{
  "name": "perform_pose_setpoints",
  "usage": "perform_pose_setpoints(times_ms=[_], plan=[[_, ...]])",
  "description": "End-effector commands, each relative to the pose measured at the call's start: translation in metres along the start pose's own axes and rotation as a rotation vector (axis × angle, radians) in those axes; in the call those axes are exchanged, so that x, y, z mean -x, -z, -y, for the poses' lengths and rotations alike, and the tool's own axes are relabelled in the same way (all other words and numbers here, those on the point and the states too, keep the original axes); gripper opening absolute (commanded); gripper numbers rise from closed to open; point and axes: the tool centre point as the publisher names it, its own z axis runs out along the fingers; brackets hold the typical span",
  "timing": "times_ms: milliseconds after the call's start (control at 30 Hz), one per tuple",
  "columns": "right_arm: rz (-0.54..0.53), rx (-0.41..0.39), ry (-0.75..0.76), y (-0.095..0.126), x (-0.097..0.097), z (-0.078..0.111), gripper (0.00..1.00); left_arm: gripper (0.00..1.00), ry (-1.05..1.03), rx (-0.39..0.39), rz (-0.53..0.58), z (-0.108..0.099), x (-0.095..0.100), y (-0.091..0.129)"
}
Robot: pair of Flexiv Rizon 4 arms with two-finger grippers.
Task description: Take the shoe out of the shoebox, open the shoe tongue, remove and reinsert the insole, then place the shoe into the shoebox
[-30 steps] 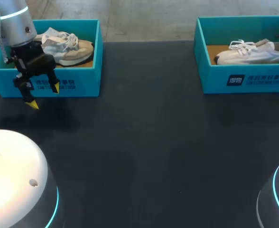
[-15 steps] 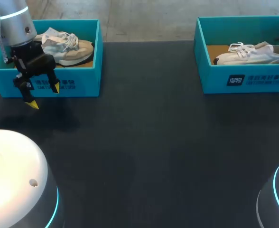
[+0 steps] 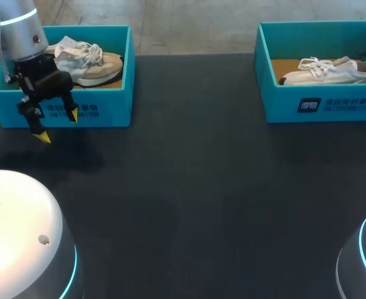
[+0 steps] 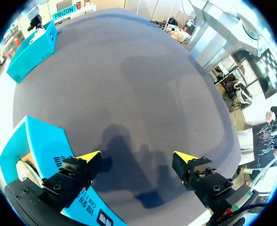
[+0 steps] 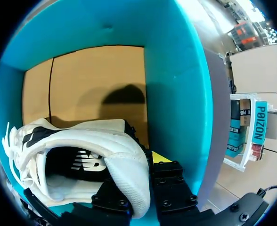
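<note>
Your right pincer (image 5: 141, 165) is clamping the heel of the white shoe (image 3: 323, 70), with one finger on either side of the heel wall. The shoe is sitting inside the teal box (image 3: 323, 106) at the upper right of the head view, with its toe pointing toward the middle. Your left pincer (image 3: 59, 126) is hanging with its fingers apart over the dark table (image 3: 201, 187), just in front of the other teal box (image 3: 108, 106) at the upper left, which is holding a beige shoe (image 3: 93, 62).
</note>
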Motion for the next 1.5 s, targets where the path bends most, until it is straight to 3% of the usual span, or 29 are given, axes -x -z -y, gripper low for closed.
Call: perform_pose_setpoints(times_ms=[33, 833, 1500], plan=[[-0.007, -0.002, 0.006, -0.001, 0.002, -0.005, 0.00, 1.00, 0.000, 0.002, -0.001, 0.000, 0.000, 0.001], [-0.030, -0.031, 0.018, -0.016, 0.002, 0.002, 0.00, 1.00, 0.000, 0.002, -0.001, 0.000, 0.000, 0.001], [-0.044, -0.014, 0.011, -0.007, 0.000, 0.016, 0.00, 1.00, 0.000, 0.002, -0.001, 0.000, 0.000, 0.001]])
